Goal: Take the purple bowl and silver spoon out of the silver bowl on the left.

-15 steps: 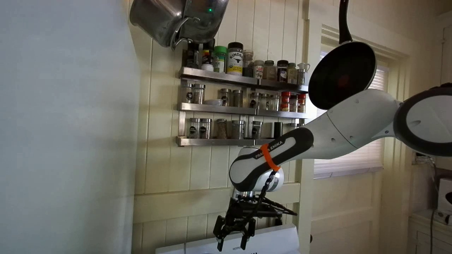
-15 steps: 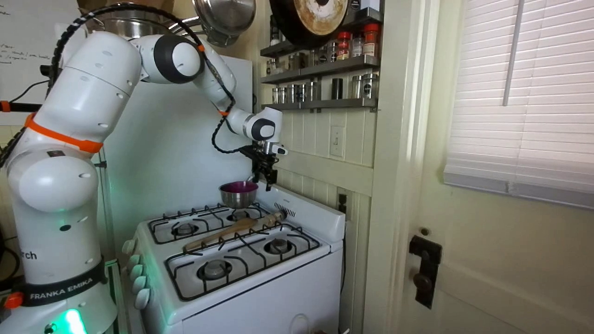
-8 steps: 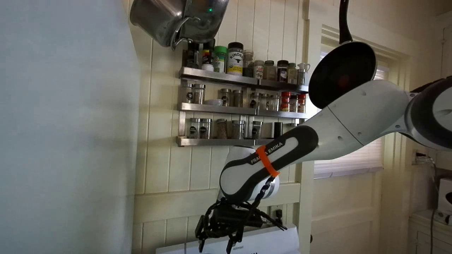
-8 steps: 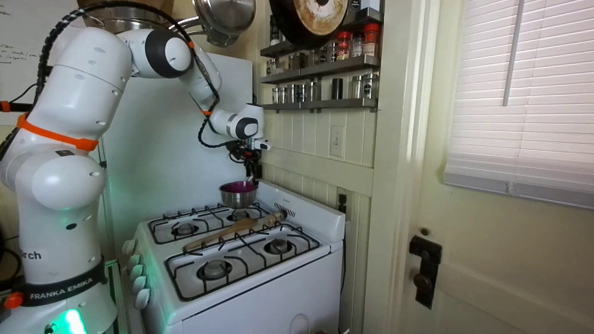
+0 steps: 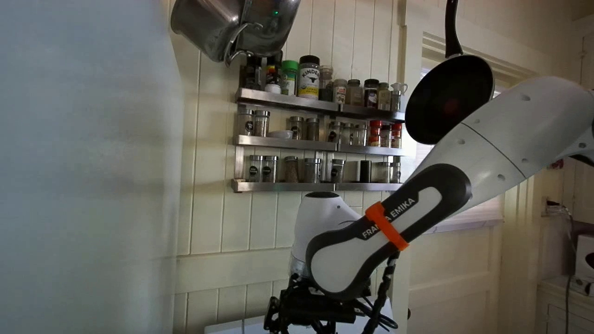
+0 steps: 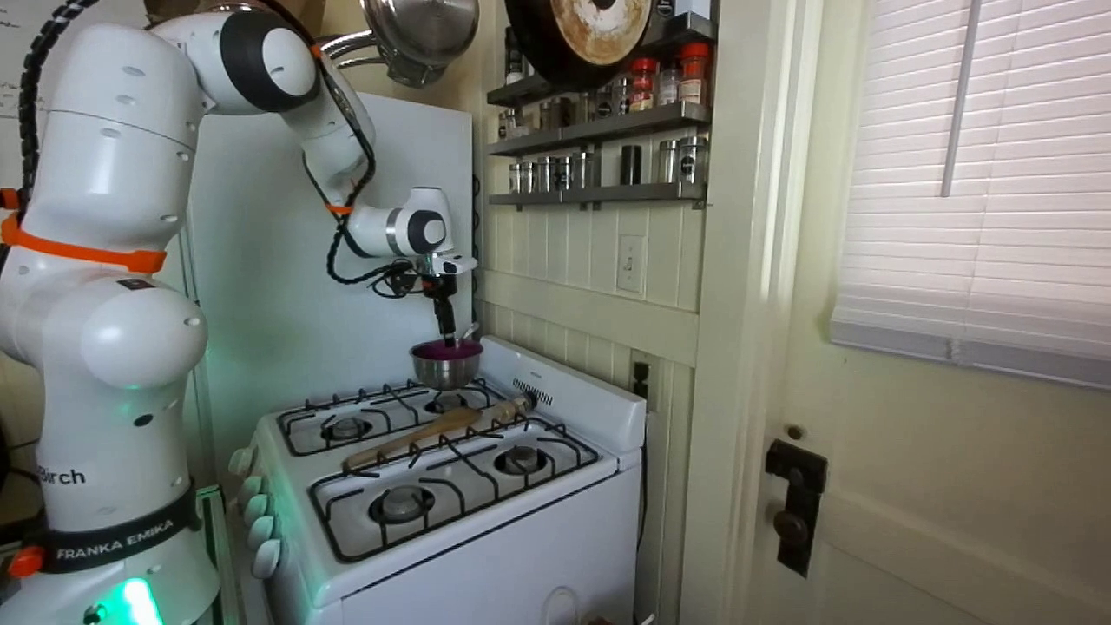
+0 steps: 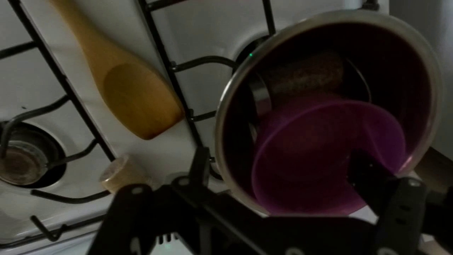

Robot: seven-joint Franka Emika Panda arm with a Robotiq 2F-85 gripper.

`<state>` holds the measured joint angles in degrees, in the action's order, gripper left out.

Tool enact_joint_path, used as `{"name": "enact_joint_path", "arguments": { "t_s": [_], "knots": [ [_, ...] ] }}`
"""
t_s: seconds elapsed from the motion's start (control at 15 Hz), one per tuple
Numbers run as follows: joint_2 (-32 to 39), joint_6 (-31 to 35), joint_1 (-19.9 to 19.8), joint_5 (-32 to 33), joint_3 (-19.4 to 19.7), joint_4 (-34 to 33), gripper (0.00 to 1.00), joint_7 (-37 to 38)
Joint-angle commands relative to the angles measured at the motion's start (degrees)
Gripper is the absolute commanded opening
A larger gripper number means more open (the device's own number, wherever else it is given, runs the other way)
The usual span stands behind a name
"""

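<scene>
As a white robot arm [image 6: 113, 174] bends over a white gas stove [image 6: 486, 538], its black claw [image 7: 279, 159] hangs pointing down at a silver bowl [image 6: 444, 373], which stands at the stove's back corner beside a tall white panel [image 6: 286, 295]. The claw's fingers [image 7: 368, 180] are spread wide apart. From the wrist view, one finger shows over the inside of a purple bowl [image 7: 315, 152] and the opposite one just outside the silver bowl's rim; whether either touches cannot be told. The purple bowl rests inside the silver one, off centre toward the stove's back edge. Next to it, in the same bowl, a jar [image 7: 306, 72] with brown contents and a silvery lid [image 7: 260, 94] lies on its side. A slim pale handle end [image 6: 470, 331] shows above the silver rim, on the side of the stove's back edge; it is too small to tell whether it belongs to the silver spoon.

Near the silver bowl, a wooden spoon [image 7: 138, 92] lies on the strip between the two black burner grates [image 7: 178, 88], its broad end toward the back edge. A small tan object [image 7: 122, 173] lies beyond that end, closer to the back edge. White knobs [image 6: 259, 531] line the front edge. On the wall [image 5: 213, 218] above the back edge, shelves [image 5: 287, 187] holding spice jars [image 5: 309, 79] show in both exterior views, with a dark frying pan [image 5: 448, 102] hanging near them.
</scene>
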<state>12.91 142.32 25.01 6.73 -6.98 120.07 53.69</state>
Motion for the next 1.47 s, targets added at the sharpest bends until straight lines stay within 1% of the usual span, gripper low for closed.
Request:
{"name": "enact_joint_path", "arguments": {
  "t_s": [0.0,0.2,0.4,0.47,0.53,0.6,0.73,0.87,0.93,1.2,1.27,1.4],
  "knots": [
    [-1.7,4.3,-0.1,5.4,-0.3,4.1,1.0,8.2],
    [0.4,8.7,-0.2,8.5,-0.2,3.2,0.96,11.6],
    [1.8,10.9,-0.1,9.4,0.1,2.9,0.95,13.2],
    [2.1,11.9,0.0,9.3,0.2,3.2,0.92,13.8],
    [2.6,12.7,0.1,9.2,0.3,3.1,0.87,14.1],
    [3.4,13.6,0.2,9.0,0.4,2.9,0.7,14.2],
    [4.8,14.4,0.6,8.9,0.5,1.8,0.62,13.7],
    [5.9,14.9,0.9,8.6,0.7,1.1,0.46,13.1],
    [6.2,14.8,1.1,8.5,0.8,0.8,0.36,13.1],
    [5.2,13.1,2.5,9.6,1.7,0.7,0.07,14.2],
    [4.0,12.4,3.3,10.6,2.3,1.2,0.01,15.0],
    [2.3,11.1,4.5,13.1,3.4,1.7,0.0,17.2]
  ]
}}
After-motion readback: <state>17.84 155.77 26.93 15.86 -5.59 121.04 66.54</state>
